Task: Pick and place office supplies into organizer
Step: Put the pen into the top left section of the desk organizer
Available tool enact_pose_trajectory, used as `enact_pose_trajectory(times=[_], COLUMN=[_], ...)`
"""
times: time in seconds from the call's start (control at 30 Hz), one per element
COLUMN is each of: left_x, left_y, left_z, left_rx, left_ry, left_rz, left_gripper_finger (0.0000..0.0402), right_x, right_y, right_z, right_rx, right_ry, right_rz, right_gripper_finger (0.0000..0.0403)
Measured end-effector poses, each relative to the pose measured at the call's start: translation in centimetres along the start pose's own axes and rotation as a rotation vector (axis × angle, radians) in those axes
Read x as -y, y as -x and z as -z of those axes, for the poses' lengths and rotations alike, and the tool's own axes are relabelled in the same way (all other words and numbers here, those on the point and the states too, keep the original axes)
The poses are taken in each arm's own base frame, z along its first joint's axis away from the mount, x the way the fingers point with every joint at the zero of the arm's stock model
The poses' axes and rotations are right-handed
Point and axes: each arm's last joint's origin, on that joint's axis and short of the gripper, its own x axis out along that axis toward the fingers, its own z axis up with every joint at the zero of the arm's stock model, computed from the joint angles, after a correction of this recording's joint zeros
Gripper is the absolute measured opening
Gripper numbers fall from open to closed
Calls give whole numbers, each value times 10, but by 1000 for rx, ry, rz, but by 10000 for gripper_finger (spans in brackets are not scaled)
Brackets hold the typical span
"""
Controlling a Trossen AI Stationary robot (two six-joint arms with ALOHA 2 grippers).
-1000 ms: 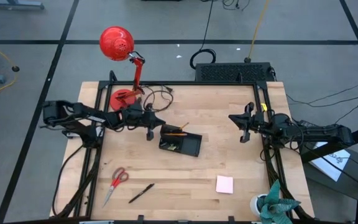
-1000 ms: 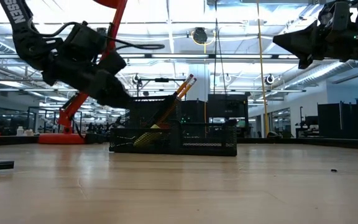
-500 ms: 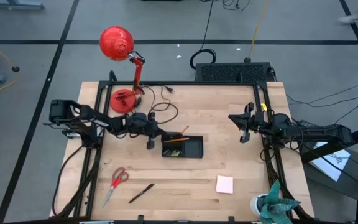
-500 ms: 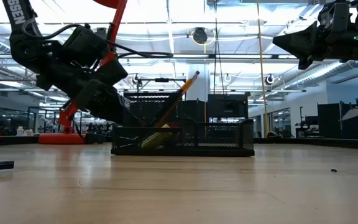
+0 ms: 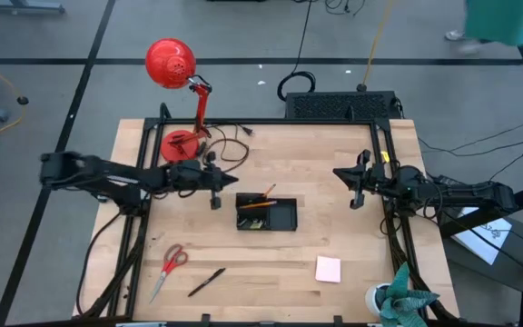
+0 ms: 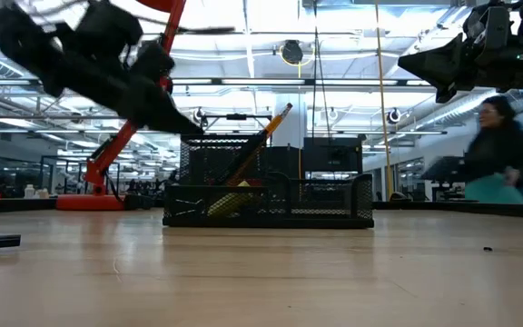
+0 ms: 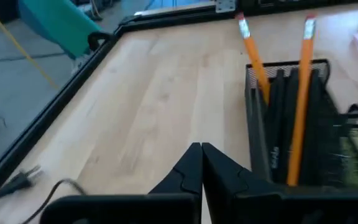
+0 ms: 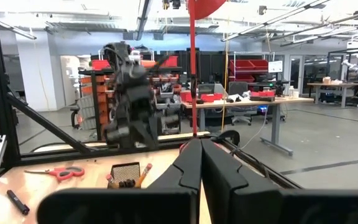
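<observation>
While leaning, pencils (image 7: 302, 93) point upward.

Two pencils (image 7: 303, 93), one scissors (image 5: 170, 264), one pad (image 5: 328, 269).

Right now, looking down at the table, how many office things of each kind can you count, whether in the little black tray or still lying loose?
Orange pencils, standing in the tray: 2
Red scissors, loose: 1
Black pen, loose: 1
Pink note pad, loose: 1
Total: 5
More dark items lie in the tray, but I cannot count them.
</observation>
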Motion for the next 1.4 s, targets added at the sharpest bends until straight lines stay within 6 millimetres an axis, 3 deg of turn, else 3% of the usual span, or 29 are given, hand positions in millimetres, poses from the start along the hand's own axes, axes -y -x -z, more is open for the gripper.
enact_pose_trajectory(times=[0.1, 0.33, 0.6, 1.07, 1.2, 1.4], left_x=[10, 58, 126, 245, 257, 249], left_y=[22, 65, 92, 80, 71, 59], left_z=[-15, -40, -34, 12, 3, -16], left_rx=[-57, -255, -338, -526, -608, -676], left_ry=[-15, 23, 149, 474, 465, 496], left_rz=[-7, 9, 194, 465, 452, 338], left_gripper_finger=[17, 9, 6, 14, 14, 33], right_x=[0, 0, -1, -1, -1, -1], right_y=[0, 0, 0, 0, 0, 0], right_z=[2, 5, 6, 4, 3, 3], right_rx=[-18, -56, -65, -42, -32, -36], right_ry=[11, 28, 25, -26, -27, -26], right_rz=[-1, -1, -39, -52, -48, -48], right_gripper_finger=[4, 4, 1, 4, 4, 4])
